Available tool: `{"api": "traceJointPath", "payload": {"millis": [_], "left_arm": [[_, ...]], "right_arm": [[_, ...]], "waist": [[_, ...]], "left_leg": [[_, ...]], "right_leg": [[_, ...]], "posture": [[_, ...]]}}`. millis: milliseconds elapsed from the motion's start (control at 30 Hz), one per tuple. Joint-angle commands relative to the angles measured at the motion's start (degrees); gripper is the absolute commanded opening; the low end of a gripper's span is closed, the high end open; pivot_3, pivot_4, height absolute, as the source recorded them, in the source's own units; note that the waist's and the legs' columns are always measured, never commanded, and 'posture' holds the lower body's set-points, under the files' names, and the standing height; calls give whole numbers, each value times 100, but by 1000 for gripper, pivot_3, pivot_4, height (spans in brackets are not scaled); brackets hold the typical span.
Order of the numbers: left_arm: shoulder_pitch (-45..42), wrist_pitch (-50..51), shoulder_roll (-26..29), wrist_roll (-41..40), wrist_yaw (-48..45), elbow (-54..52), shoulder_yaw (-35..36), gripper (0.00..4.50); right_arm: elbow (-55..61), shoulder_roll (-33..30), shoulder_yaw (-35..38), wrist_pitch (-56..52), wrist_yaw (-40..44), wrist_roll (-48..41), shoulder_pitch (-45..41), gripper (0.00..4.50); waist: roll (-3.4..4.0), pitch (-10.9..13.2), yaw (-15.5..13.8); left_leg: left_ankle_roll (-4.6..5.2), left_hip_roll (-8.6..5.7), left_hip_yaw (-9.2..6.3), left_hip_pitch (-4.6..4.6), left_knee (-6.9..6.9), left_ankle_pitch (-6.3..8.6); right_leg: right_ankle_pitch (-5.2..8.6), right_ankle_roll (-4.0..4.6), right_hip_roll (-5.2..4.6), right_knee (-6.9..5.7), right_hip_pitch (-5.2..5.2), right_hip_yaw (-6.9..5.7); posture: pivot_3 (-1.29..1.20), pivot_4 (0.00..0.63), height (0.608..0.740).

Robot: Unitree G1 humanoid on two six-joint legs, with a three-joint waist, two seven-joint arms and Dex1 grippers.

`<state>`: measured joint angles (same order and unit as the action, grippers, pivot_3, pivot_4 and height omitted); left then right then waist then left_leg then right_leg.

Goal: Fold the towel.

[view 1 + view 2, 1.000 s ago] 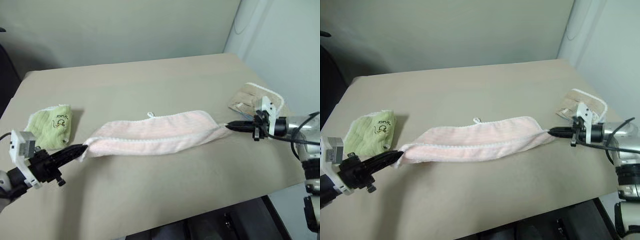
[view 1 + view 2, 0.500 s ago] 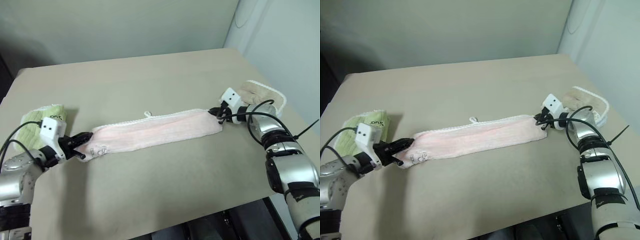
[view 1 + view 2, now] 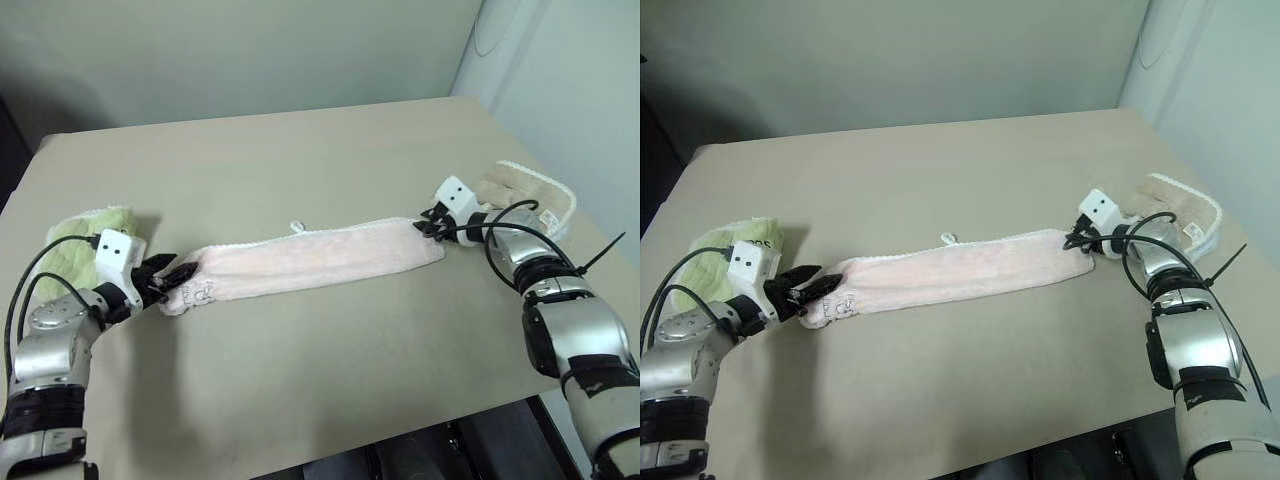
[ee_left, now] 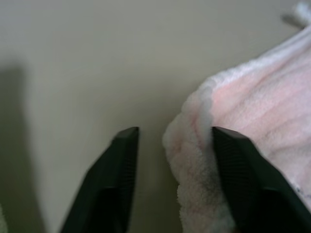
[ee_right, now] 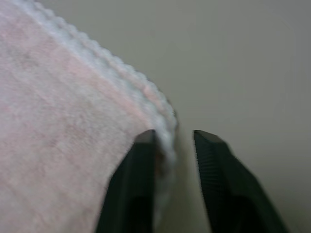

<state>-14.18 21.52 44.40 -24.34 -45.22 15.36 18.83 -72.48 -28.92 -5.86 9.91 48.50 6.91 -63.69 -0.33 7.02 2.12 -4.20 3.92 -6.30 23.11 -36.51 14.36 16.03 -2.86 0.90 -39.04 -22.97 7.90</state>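
The towel (image 3: pixel 310 262) lies on the table (image 3: pixel 300 160) as a long pale pink strip, doubled lengthwise, with its loop tag (image 3: pixel 296 228) on the far edge and a small dark mark (image 3: pixel 203 293) near its left end. At that left end my left gripper (image 3: pixel 182 273) rests low and open; in the left wrist view the towel's corner (image 4: pixel 204 121) sits loosely between its two spread fingers (image 4: pixel 121 170). My right gripper (image 3: pixel 421 226) is at the towel's right end, also open, with the white edging (image 5: pixel 160 111) beside one finger (image 5: pixel 141 165).
A green folded towel (image 3: pixel 72 233) lies just left of and behind my left gripper. A beige towel with white edging (image 3: pixel 522 190) lies behind my right arm near the table's right edge. The near half of the table is bare.
Both grippers carried the towel's ends forward and down until the strip lay flat on the table. Then both opened and let go of the ends.
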Motion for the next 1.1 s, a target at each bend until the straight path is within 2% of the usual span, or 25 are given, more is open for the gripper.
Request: {"api": "traceJointPath", "payload": {"millis": [33, 100, 167, 233, 333, 400, 600, 733, 833, 933, 1100], "left_arm": [[114, 187, -30, -541, 109, -525, 735, 3586], [153, 25, 15, -179, 681, -468, 885, 3586], [234, -180, -71, -113, 1016, -645, 1153, 3586], [388, -301, -233, -243, 1152, -1081, 1387, 3586], [770, -552, -342, 16, 1146, -1583, 1192, 3586], [875, -562, -423, 68, 1171, -1719, 1059, 3586], [470, -256, -733, -126, 1095, -1701, 522, 3586], [407, -75, -594, -142, 785, -1701, 289, 3586], [515, 183, -510, -395, 519, -1579, 432, 3586], [747, 703, -396, -1017, 143, -1558, 877, 3586], [1074, 1422, 63, -1789, -464, -1514, 1488, 3586]], "right_arm": [[251, -327, 374, 193, -391, -204, -44, 2790], [391, -488, 567, 154, -407, -339, 29, 3448], [615, -588, 959, -371, -87, -780, 152, 3448], [1120, -602, 1394, -1367, 378, -1401, 398, 3448], [2373, -598, 1717, -2727, 577, -2017, 1114, 3448], [3088, -593, 1746, -3228, 516, -2169, 1567, 3448], [3603, -406, 1517, -3403, 181, -2062, 1924, 3448], [3730, -440, 1675, -3717, 140, -2263, 1870, 3448], [3745, -507, 1697, -3731, 127, -2285, 1877, 3448], [3802, -607, 1718, -3771, 207, -2325, 1924, 3448], [3742, -671, 1684, -3691, 218, -2299, 1927, 3448]], "waist": [[0, 0, -2], [0, 0, -4], [-1, -1, -3], [-7, -4, -7], [-16, -9, -14], [-15, -9, -27], [-15, -9, -16], [-16, -10, -16], [-16, -10, -16], [-16, -10, -7], [-17, -10, -6]], "left_leg": [[-2, 0, 2, 3, 0, -1], [-3, 1, 2, 3, 0, -2], [-4, 2, 2, 0, 0, -2], [-4, 2, 4, -1, -1, -3], [-7, -1, 14, -1, -10, -4], [-7, -4, 13, -2, -18, -4], [8, -3, 10, -12, -42, 3], [6, -8, 13, -12, -51, 3], [4, -9, 17, -10, -46, 3], [4, -8, 19, -10, -40, 3], [4, -1, 14, -11, -40, 3]], "right_leg": [[0, 0, 0, 1, -1, 0], [0, 0, 1, 0, -1, -2], [0, 0, 1, -2, 1, -2], [0, 0, 1, 2, 7, -2], [0, 0, 2, 9, 15, -1], [0, 0, 4, 7, 17, -3], [-17, -13, 4, -9, 19, 2], [-20, -17, 5, -2, 24, -3], [-19, -19, 7, 8, 21, -5], [-18, -22, 9, 8, 17, -4], [-18, -21, 15, 3, 18, 2]], "posture": [[0, 150, 740], [0, 150, 740], [0, 150, 740], [0, 150, 740], [0, 150, 740], [0, 150, 740], [0, 150, 740], [0, 150, 740], [0, 150, 740], [0, 150, 740], [0, 150, 740]]}}
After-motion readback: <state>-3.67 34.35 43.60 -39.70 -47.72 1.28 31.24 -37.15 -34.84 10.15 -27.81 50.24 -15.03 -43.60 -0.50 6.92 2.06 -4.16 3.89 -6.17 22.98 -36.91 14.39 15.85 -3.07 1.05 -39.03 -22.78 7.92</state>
